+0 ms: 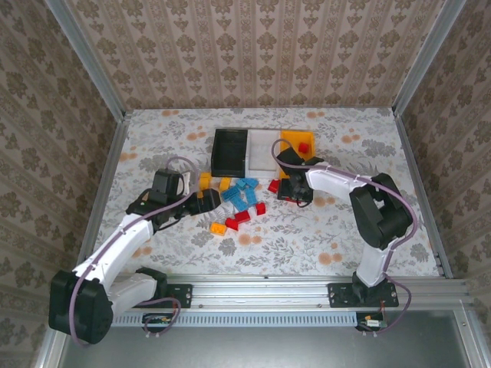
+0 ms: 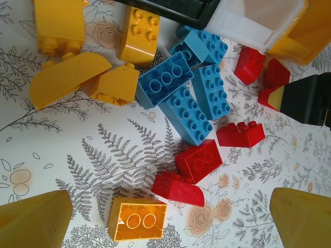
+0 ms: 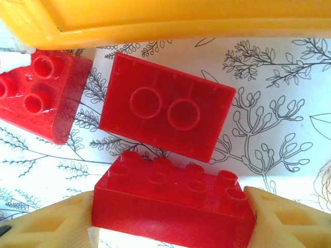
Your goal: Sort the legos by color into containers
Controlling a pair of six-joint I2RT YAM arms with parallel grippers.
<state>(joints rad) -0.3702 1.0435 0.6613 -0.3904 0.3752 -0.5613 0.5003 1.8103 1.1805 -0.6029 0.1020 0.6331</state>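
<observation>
Presently, the right gripper (image 3: 170,214) is clamped on a red eight-stud brick (image 3: 173,199), studs up, with one yellow finger (image 3: 49,225) pressed to each short end. I cannot tell whether the brick rests on the floral tablecloth (image 3: 269,103) or hangs just above it. Just beyond it lies a red upturned brick (image 3: 165,113), two round sockets showing. A red sloped brick (image 3: 39,98) sits to its left, slightly apart. The rim of the orange-yellow tray (image 3: 155,23) runs along the top of the right wrist view, close to both.

From above, three trays stand side by side at mid-table: black tray (image 1: 229,152) on the left, white tray (image 1: 263,149) in the middle, orange-yellow on the right. One small red brick (image 1: 304,147) lies inside the orange-yellow one.

The left gripper (image 2: 168,206) has its jaws wide apart and grips nothing. It sits over the left edge of the loose pile. Between its fingers in the left wrist view are an orange-yellow upturned brick (image 2: 137,219) and a red curved brick (image 2: 178,188), just beside each other. Farther out is a cluster of light blue bricks (image 2: 191,88), touching one another. A red low brick (image 2: 240,133) lies to their right and an orange-yellow curved piece (image 2: 67,77) to their left. The pile lies on the cloth on the near side of the trays, between the two grippers.
</observation>
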